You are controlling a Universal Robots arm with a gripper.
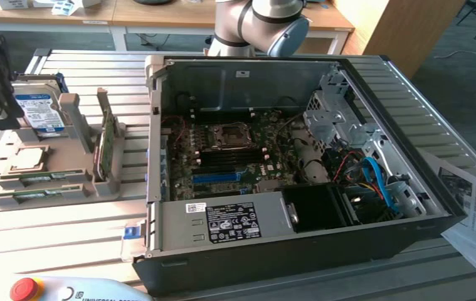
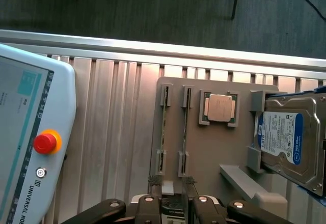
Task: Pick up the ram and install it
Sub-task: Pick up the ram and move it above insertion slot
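**Jaws part open and empty above the parts holder, ram in its slot**

The jaws stand part open with nothing between them. In the wrist view their two dark fingers hang over one end of a grey holder, apart from everything on it. In the exterior view the holder sits on the slatted metal desk, towards that view's left.

The ram sits on its edge in a narrow slot of the holder. A second green stick that looks just like it is in the next slot, just beside it. The two run parallel, and the second stick lies between the ram and a square processor chip. Past the chip, a hard drive with a blue and white label leans in its own bracket. A taller green card stands upright along the holder's side nearest the computer.

An open computer case lies on the desk beside the holder, with its motherboard exposed. A labelled power supply sits at the near end of the case. The arm rises behind the case.

A teach pendant with a red stop button rests on the desk, near the ram's side of the holder
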